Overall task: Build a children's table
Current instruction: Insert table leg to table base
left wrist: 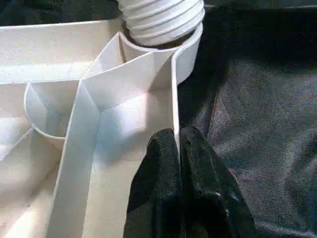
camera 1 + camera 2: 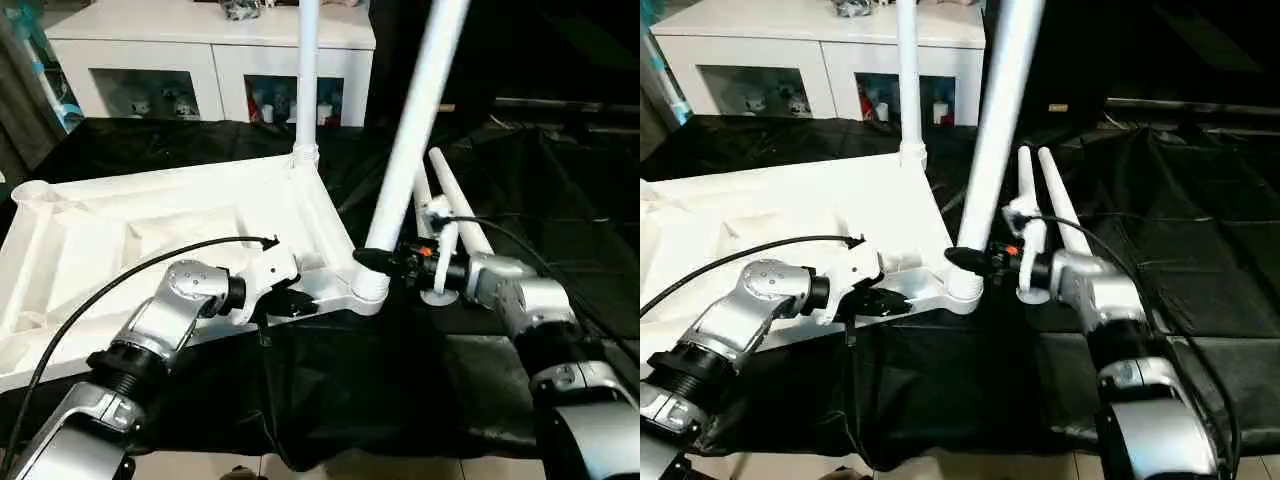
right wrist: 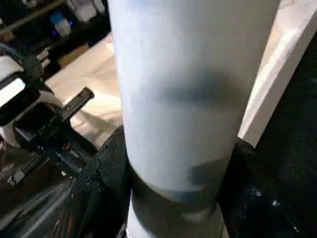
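Tabletop (image 2: 150,235) lying underside-up on the black cloth (image 2: 400,400), one leg (image 2: 307,75) standing upright in the far corner socket. The right gripper (image 2: 372,262) has its black fingers closed around the base of a second leg (image 2: 415,125), just above the near corner socket (image 2: 368,290) in which the leg's ribbed end sits. This leg's long axis is not vertical — it leans up and away to the robot's right, out of line with the socket. The left gripper (image 1: 178,163), jaws pressed together on the thin rim wall of the tabletop just beside that socket, steadies the part. Two spare legs (image 2: 455,205) lie on the cloth past the right gripper. Seating appears to depend on bringing the leg's axis square to the socket — a job for the right arm, which holds it.
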{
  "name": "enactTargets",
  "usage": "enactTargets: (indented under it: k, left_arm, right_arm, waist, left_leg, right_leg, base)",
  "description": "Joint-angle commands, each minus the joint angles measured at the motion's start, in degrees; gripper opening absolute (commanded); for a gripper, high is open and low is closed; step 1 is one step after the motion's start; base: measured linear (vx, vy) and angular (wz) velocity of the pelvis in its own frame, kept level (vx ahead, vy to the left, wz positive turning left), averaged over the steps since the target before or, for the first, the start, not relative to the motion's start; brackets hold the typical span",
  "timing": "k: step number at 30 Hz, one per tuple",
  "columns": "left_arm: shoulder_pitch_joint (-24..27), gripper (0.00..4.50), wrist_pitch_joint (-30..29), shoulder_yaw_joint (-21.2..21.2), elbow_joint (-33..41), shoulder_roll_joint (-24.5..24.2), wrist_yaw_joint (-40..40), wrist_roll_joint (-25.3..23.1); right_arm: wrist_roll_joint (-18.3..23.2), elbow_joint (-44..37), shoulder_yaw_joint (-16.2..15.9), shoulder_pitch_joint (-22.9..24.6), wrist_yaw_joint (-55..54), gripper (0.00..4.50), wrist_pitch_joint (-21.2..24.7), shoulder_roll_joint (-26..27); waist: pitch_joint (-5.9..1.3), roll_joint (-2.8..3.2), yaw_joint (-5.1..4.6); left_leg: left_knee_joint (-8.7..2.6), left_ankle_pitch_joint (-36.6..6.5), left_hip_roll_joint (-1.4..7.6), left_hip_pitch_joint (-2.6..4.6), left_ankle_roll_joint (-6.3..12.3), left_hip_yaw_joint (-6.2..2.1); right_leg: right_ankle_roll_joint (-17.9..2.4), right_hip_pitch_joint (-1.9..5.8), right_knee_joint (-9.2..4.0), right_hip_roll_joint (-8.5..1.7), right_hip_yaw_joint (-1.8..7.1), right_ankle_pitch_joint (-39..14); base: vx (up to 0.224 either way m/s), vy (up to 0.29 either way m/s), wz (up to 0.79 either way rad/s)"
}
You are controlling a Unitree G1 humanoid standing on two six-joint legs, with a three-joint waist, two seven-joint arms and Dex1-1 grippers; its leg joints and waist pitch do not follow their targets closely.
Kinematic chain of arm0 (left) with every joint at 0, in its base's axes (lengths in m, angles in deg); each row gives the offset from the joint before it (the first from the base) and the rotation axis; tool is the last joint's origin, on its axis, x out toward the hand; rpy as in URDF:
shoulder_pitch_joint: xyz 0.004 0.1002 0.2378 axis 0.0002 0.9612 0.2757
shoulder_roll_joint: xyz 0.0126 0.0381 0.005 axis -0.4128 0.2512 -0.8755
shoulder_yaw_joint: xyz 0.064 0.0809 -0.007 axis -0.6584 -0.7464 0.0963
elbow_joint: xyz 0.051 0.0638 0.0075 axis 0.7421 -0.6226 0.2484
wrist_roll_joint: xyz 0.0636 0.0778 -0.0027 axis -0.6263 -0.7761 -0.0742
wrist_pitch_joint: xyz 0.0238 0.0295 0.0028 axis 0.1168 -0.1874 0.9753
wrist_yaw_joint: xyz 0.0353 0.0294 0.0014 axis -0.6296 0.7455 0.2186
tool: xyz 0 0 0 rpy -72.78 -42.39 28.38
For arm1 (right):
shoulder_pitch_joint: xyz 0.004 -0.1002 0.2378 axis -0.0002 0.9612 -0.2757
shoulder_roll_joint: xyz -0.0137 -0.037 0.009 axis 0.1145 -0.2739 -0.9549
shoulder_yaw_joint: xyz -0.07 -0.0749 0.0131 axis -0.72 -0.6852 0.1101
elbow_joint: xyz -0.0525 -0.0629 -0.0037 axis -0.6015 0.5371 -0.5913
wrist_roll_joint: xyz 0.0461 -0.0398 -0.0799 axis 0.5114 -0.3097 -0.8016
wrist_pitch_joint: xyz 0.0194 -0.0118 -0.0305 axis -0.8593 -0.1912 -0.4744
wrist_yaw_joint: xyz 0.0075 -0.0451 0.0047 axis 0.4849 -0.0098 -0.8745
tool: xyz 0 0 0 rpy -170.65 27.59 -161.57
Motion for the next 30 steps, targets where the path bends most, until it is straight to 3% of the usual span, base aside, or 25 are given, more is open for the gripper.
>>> enactTargets:
  k: [1, 4, 6, 8, 9, 11, 12, 15, 17, 25, 26, 28, 29, 30]
  left_arm:
    - [-1.9, 0.00, 0.6, 0.3, -1.2, -0.4, 0.7, -1.4]
    - [-2.1, 0.00, 0.9, 0.3, -1.6, -0.5, 0.6, -1.6]
    - [-2.2, 0.00, 1.1, 0.4, -1.8, -0.5, 0.7, -1.7]
    - [-2.2, 0.00, 1.3, 0.7, -2.0, -0.4, 1.2, -1.7]
    - [-2.2, 0.00, 1.3, 0.8, -2.0, -0.4, 1.3, -1.7]
    - [-1.9, 0.00, 1.3, 0.8, -1.8, -0.4, 1.4, -1.6]
    - [-1.8, 0.00, 1.3, 0.8, -1.7, -0.4, 1.4, -1.6]
    - [-1.5, 0.00, 1.4, 0.9, -1.7, -0.5, 1.5, -1.7]
    - [-1.5, 0.00, 1.5, 0.9, -1.8, -0.5, 1.6, -1.7]
    - [-1.3, 0.00, 1.7, 0.9, -2.1, 0.0, 2.3, -2.2]
    - [-1.3, 0.00, 1.7, 0.8, -2.0, 0.1, 2.4, -2.2]
    - [-1.2, 0.00, 1.7, 0.7, -1.9, 0.2, 2.5, -2.3]
    - [-1.0, 0.00, 1.7, 0.6, -1.6, 0.4, 2.7, -2.4]
    - [-0.8, 0.00, 1.7, 0.5, -1.4, 0.4, 2.8, -2.5]
  right_arm:
    - [-0.8, 2.5, 0.1, 2.6, -1.4, 1.92, -0.7, 0.2]
    - [-0.7, 2.8, 1.2, 4.2, -2.6, 1.92, -2.5, 1.2]
    - [-0.6, 3.1, 1.8, 4.9, -3.4, 1.91, -3.5, 1.8]
    - [-0.5, 3.4, 2.6, 6.1, -4.6, 1.91, -5.3, 2.7]
    - [-0.4, 3.6, 2.8, 6.3, -4.7, 1.91, -5.6, 2.9]
    - [-0.9, 3.4, 2.4, 7.5, -5.1, 1.91, -7.2, 3.3]
    - [-1.1, 3.3, 2.2, 7.9, -5.1, 1.91, -7.8, 3.3]
    - [-2.5, -0.3, 0.8, 10.3, -5.1, 1.91, -9.1, 3.3]
    - [-3.8, -3.3, -0.7, 11.9, -5.3, 1.91, -10.1, 2.9]
    - [-8.9, -9.8, -6.0, 13.7, -6.8, 1.90, -11.8, 1.4]
    - [-9.7, -10.1, -6.6, 13.4, -6.9, 1.90, -11.9, 1.2]
    - [-10.4, -10.6, -7.3, 13.2, -7.0, 1.90, -11.8, 0.9]
    - [-11.3, -11.0, -8.4, 12.5, -6.7, 1.90, -11.3, 0.4]
    - [-11.9, -11.1, -9.0, 12.0, -6.4, 1.90, -11.0, 0.1]
  waist:
    - [-4.19, 0.85, -0.17]
    - [-4.23, 1.55, -0.07]
    - [-4.10, 1.24, -0.25]
    - [-3.69, 2.02, -0.35]
    - [-3.45, 1.86, -0.45]
    - [-3.44, 2.16, -0.68]
    - [-3.52, 2.03, -0.69]
    - [-3.63, 2.43, -0.62]
    - [-3.59, 2.55, -0.63]
    - [-3.53, 2.58, -0.81]
    - [-3.60, 1.87, -0.84]
    - [-3.43, 1.94, -0.95]
    - [-3.43, 0.74, -1.18]
    - [-3.44, 1.15, -1.00]
  left_leg:
    - [-4.45, -20.5, 1.32, 1.49, -1.44, -0.94]
    - [-4.52, -21.8, 1.29, 1.56, -1.62, -1.11]
    - [-4.62, -22.8, 1.24, 1.57, -1.64, -1.14]
    - [-4.66, -25.9, 1.15, 2.03, -1.97, -1.25]
    - [-4.63, -28.1, 1.05, 2.54, -2.07, -1.39]
    - [-4.69, -29.1, 0.95, 2.61, -2.29, -1.79]
    - [-4.69, -28.8, 0.95, 2.61, -2.16, -1.82]
    - [-4.99, -26.8, 1.05, 2.27, -1.25, -1.81]
    - [-5.00, -27.1, 1.06, 2.43, -1.23, -1.74]
    - [-5.22, -27.6, 0.97, 2.42, -1.15, -1.74]
    - [-5.14, -26.9, 0.96, 2.42, -0.92, -1.75]
    - [-5.11, -27.1, 0.95, 2.55, -0.86, -1.66]
    - [-5.04, -26.9, 0.93, 2.45, -0.49, -1.52]
    - [-5.03, -26.6, 0.91, 2.43, -0.49, -1.72]
  right_leg:
    - [-11.1, 2.60, -4.86, -2.29, 2.30, -20.2]
    - [-11.1, 2.68, -4.89, -2.38, 2.24, -20.9]
    - [-10.8, 2.67, -5.05, -2.27, 2.12, -22.1]
    - [-9.7, 2.33, -5.79, -2.39, 1.96, -26.6]
    - [-8.6, 2.15, -6.35, -2.46, 1.67, -30.5]
    - [-7.1, 2.39, -6.69, -2.56, 1.36, -33.6]
    - [-6.8, 2.44, -6.77, -2.60, 1.34, -33.8]
    - [-6.8, 2.61, -6.75, -2.49, 1.40, -32.2]
    - [-7.1, 2.36, -6.74, -2.39, 1.46, -31.8]
    - [-6.3, 2.29, -6.98, -2.37, 1.51, -32.5]
    - [-6.1, 2.29, -6.88, -2.52, 1.50, -33.2]
    - [-5.5, 2.01, -7.20, -2.50, 1.57, -34.6]
    - [-5.0, 1.97, -7.48, -2.47, 1.55, -35.5]
    - [-4.9, 2.09, -7.16, -2.60, 1.48, -35.7]
  base:
    - [0.000, 0.000, 0.00]
    - [0.000, 0.000, 0.00]
    - [0.000, 0.000, 0.00]
    - [0.000, 0.000, 0.00]
    - [0.000, 0.000, 0.00]
    - [0.000, 0.000, 0.00]
    - [0.000, 0.000, 0.00]
    - [0.000, 0.000, 0.00]
    - [0.000, 0.000, 0.00]
    - [0.000, 0.000, 0.00]
    - [0.000, 0.000, 0.00]
    - [0.000, 0.000, 0.00]
    - [0.000, 0.000, 0.00]
    - [0.000, 0.000, 0.00]
